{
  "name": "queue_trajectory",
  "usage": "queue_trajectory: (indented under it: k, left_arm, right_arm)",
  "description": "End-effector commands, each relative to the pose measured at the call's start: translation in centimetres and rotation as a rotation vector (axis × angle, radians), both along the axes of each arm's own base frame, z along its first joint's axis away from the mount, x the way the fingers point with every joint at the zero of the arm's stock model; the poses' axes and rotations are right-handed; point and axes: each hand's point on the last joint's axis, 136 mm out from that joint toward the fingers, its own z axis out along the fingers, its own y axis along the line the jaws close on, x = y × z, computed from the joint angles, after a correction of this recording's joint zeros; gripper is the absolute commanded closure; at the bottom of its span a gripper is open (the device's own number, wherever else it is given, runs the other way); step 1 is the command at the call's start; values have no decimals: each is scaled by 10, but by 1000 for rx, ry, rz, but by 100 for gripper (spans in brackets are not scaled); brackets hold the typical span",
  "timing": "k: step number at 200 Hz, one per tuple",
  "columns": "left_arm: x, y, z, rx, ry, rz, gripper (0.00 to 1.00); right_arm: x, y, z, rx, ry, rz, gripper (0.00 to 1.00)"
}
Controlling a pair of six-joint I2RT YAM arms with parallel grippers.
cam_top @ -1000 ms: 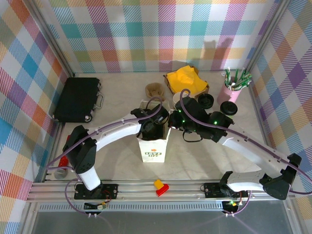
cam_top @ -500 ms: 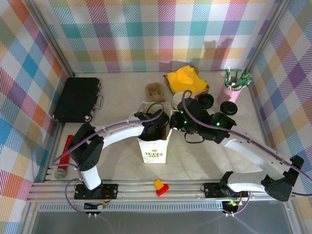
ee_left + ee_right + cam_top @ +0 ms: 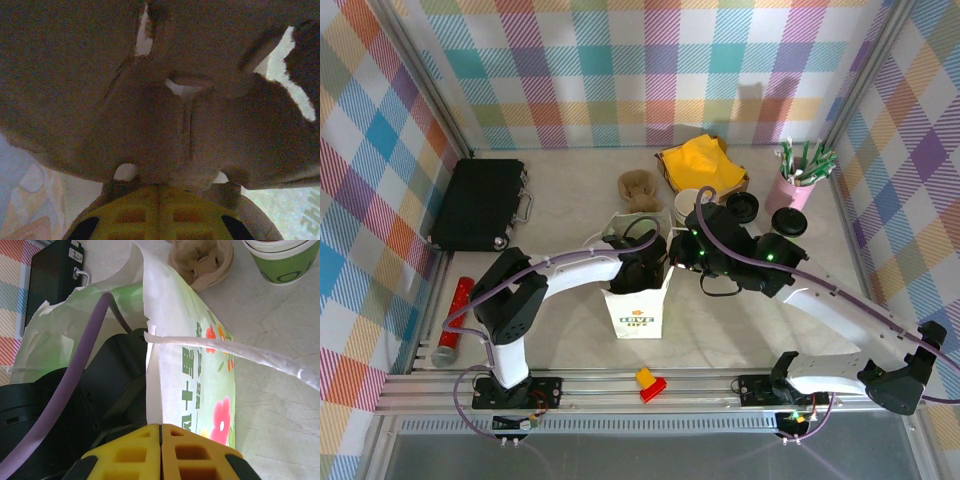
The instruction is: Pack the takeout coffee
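The small green paper cup (image 3: 282, 262) stands on the bench (image 3: 570, 330), just on the far side of the white flower-printed paper bag (image 3: 638, 310). The right gripper (image 3: 161, 429) pinches the bag's rim — the left gripper (image 3: 160, 189), pressed together, seems to sit inside the bag.

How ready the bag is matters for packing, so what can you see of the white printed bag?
The white printed bag looks like thin, crinkly paper or plastic, with green lettering and red-pink flowers on its side. It stands upright on the table between the arms, mouth open. A white handle stretches across its side. The left arm reaches into the mouth, and the right gripper is shut, apparently pinching the rim.
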Motion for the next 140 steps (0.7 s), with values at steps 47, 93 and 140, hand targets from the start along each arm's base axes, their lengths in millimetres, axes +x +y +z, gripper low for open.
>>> queue_trajectory:
  k: [47,93,140]
  left_arm:
    - [-14,11,-28,53,90,14,100]
    - [-7,-6,17,-4,19,-19,100]
    - [-3,-19,71,-108,-52,-21,99]
  right_arm:
    - [-2,-4,4,4,-20,-11,90]
    - [-3,-6,1,-18,-19,-14,89]
    - [-2,-10,0,-41,-27,-24,89]
